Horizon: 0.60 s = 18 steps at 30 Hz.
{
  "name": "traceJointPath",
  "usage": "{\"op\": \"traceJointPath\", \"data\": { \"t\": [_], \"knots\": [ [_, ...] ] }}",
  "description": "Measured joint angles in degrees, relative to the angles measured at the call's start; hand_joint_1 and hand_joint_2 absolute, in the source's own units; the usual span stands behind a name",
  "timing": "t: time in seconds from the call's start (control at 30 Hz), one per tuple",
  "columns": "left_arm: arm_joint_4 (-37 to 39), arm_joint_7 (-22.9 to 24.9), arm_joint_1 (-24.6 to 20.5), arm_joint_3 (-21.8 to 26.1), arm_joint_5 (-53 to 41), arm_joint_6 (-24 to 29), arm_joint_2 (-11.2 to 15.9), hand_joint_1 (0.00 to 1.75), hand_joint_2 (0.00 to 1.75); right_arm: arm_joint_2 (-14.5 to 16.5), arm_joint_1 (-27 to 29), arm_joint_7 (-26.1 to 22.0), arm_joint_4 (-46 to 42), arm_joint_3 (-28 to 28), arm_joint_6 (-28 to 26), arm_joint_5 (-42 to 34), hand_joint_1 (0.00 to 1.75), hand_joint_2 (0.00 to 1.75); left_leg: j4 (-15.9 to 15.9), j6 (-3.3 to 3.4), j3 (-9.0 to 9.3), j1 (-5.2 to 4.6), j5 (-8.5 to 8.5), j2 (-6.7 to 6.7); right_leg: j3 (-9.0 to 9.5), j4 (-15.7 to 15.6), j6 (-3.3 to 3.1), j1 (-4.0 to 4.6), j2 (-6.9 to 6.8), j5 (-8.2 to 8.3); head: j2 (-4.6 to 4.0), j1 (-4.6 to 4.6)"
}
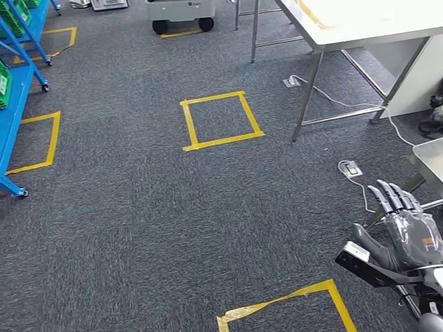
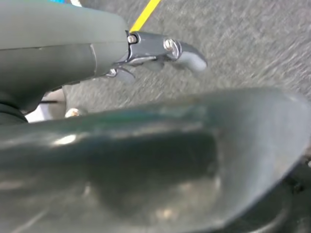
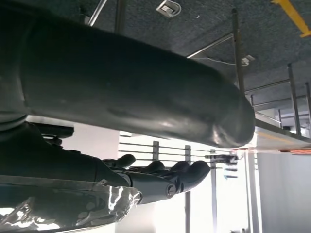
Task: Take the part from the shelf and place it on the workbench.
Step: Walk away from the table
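The blue shelf (image 1: 13,104) stands along the left edge of the head view, with green bins (image 1: 4,84) on it. The white workbench (image 1: 365,24) on metal legs is at the far right. My right hand (image 1: 405,228) hangs low at the right over the carpet, fingers stretched out and holding nothing. The right wrist view has the same hand (image 3: 165,177) with straight fingers and a bare thumb. In the left wrist view my left hand (image 2: 165,48) reaches out over grey carpet with nothing in it, its thick thumb blurred up close.
Yellow tape squares (image 1: 222,119) mark the grey carpet ahead, at the left and near my feet. A white wheeled unit (image 1: 180,14) stands far ahead. Floor sockets (image 1: 351,168) with white cables lie near the workbench legs. The corner of a metal table (image 1: 431,159) juts in at the right.
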Motion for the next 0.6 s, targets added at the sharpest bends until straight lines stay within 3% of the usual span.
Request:
{"op": "traceJointPath", "data": {
  "t": [0.07,0.13,0.2,0.23,0.3,0.33,0.4,0.43,0.5,0.53,0.6],
  "knots": [
    [0.04,-0.02,0.04,-0.32,0.33,-0.01,-0.09,0.0,0.0,-0.07,-0.42,-0.01,0.03,0.05,-0.07,0.0,0.0,0.0,3.0,-0.42,-1.61,-0.19,-1.9,2.99,0.13,-0.34,-0.73,0.09,-1.64,0.31,0.0,-0.29],
    [0.08,-0.05,-0.24,-0.52,0.56,-0.01,-0.14,0.0,0.0,-0.19,-0.48,-0.01,0.1,0.14,-0.12,0.0,0.0,0.0,10.39,-0.61,-5.24,-0.39,-5.7,6.68,0.15,-0.43,-1.14,0.42,-3.41,0.31,0.0,-0.55],
    [0.1,-0.14,-0.47,-0.71,0.65,-0.01,-0.2,0.0,0.0,-0.25,-0.47,-0.01,0.18,0.34,-0.11,0.0,0.0,0.0,16.34,-0.65,-8.13,-0.37,-7.65,7.75,0.16,-0.43,-1.38,0.7,-5.33,0.19,0.0,-0.55],
    [0.11,-0.17,-0.47,-0.77,0.69,0.01,-0.22,0.0,0.0,-0.26,-0.5,-0.01,0.19,0.43,-0.11,0.0,0.0,0.0,16.42,-0.59,-8.08,-0.37,-7.08,7.92,0.21,-0.43,-1.46,0.78,-6.23,0.13,0.0,-0.56],
    [0.14,-0.2,-0.38,-0.86,0.77,0.03,-0.19,0.0,0.0,-0.26,-0.6,-0.01,0.19,0.5,-0.11,0.0,0.0,0.0,10.53,-0.29,-4.73,-0.48,-3.79,9.02,0.43,-0.42,-1.43,0.86,-7.81,-0.04,0.0,-0.56],
    [0.15,-0.21,-0.4,-0.91,0.78,0.05,-0.16,0.0,0.0,-0.26,-0.65,-0.01,0.19,0.5,-0.12,0.0,0.0,0.0,6.34,-0.14,-2.36,-0.68,-2.37,10.53,0.55,-0.36,-1.25,1.02,-8.51,-0.23,0.0,-0.58],
    [0.16,-0.27,-0.55,-0.96,0.89,0.08,-0.14,0.0,0.0,-0.31,-0.76,-0.01,0.2,0.51,-0.13,0.0,0.0,0.0,0.97,0.32,0.6,-1.03,-1.06,12.48,0.69,-0.31,-0.79,1.35,-9.78,-0.64,0.0,-0.54],
    [0.17,-0.31,-0.6,-0.98,0.97,0.1,-0.14,0.0,0.0,-0.34,-0.85,-0.02,0.2,0.55,-0.14,0.0,0.0,0.0,0.16,0.51,0.93,-1.18,-1.11,12.54,0.83,-0.35,-0.57,1.5,-10.43,-0.81,0.0,-0.49],
    [0.19,-0.37,-0.51,-1.07,1.09,0.11,-0.12,0.0,0.0,-0.38,-1.16,-0.02,0.21,0.71,-0.13,0.0,0.0,0.0,-0.08,1.03,0.86,-1.09,-0.97,10.99,1.21,-0.43,-0.12,1.43,-11.34,-1.12,0.0,-0.44],
    [0.21,-0.39,-0.44,-1.12,1.13,0.11,-0.11,0.0,0.0,-0.4,-1.29,-0.02,0.21,0.79,-0.15,0.0,0.0,0.0,-0.2,1.32,0.91,-0.95,-0.88,10.32,1.04,0.22,0.13,1.31,-10.52,-1.71,0.0,-0.34],
    [0.23,-0.43,-0.45,-1.15,1.15,0.11,-0.11,0.0,0.0,-0.51,-1.36,-0.02,0.26,0.9,-0.17,0.0,0.0,0.0,-0.39,1.85,1.05,-0.61,-0.72,9.03,-1.22,5.09,0.64,1.05,-7.01,-4.48,0.0,-0.04]
  ]
}}
